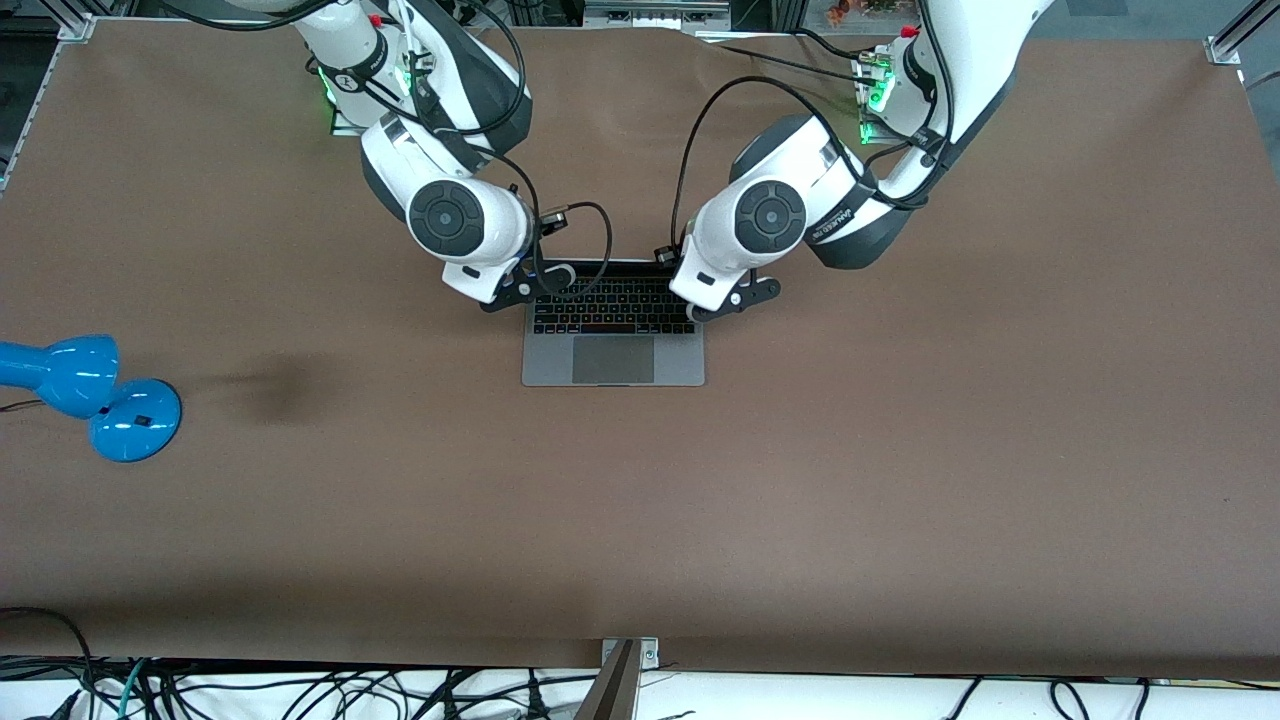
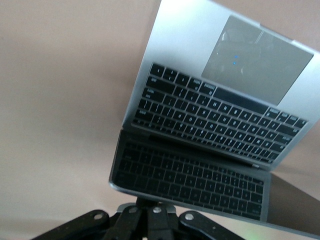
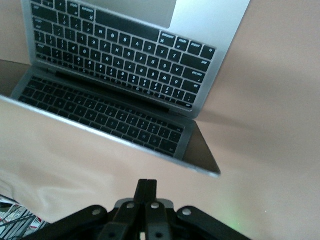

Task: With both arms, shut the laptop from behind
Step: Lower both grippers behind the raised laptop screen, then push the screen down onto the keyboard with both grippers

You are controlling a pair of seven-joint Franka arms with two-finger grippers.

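Note:
The grey laptop [image 1: 612, 345] stands open in the middle of the table, with its keyboard and trackpad facing the front camera. Its dark screen mirrors the keys in the left wrist view [image 2: 190, 180] and the right wrist view [image 3: 105, 117]. My right gripper [image 1: 525, 288] is shut and empty at the lid's corner toward the right arm's end. Its fingertips [image 3: 147, 188] are a little short of the lid's top edge. My left gripper [image 1: 735, 298] is shut and empty at the other corner. Its fingertips [image 2: 143, 201] are right at the lid's top edge, partly hidden by it.
A blue desk lamp [image 1: 95, 392] lies near the table's edge at the right arm's end, nearer the front camera than the laptop. A dark stain [image 1: 285, 388] marks the brown table cover [image 1: 900, 450] between the lamp and the laptop. Loose cables [image 1: 300, 690] run below the front edge.

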